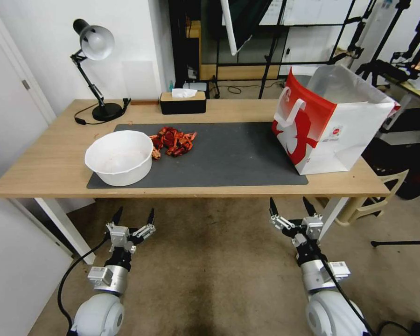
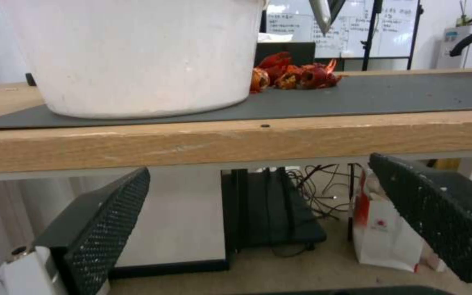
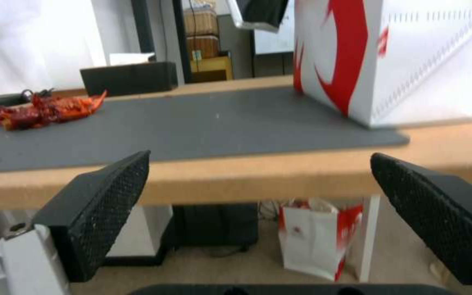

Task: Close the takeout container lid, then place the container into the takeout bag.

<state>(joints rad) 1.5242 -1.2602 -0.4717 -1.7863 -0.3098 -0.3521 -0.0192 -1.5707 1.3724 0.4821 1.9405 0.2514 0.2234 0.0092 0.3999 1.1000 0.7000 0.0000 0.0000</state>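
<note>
In front of the wooden worktop (image 1: 51, 163) edge both the left gripper (image 1: 132, 223) and right gripper (image 1: 291, 212) hang released, and rising carelessly could knock the boxy red-and-white takeout bag (image 1: 331, 126).

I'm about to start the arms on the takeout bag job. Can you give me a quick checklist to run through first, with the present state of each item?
1. Left gripper open, holding nothing, in front of the table's front edge: ok.
2. Right gripper open, holding nothing, in front of the front edge: ok.
3. Takeout bag upright at the table's right end, mouth open: ok.
4. Where the takeout container is and whether its lid is shut: cannot tell.
5. White bowl and the red crayfish pile sit on the mat's left part, apart from the bag: ok.
</note>
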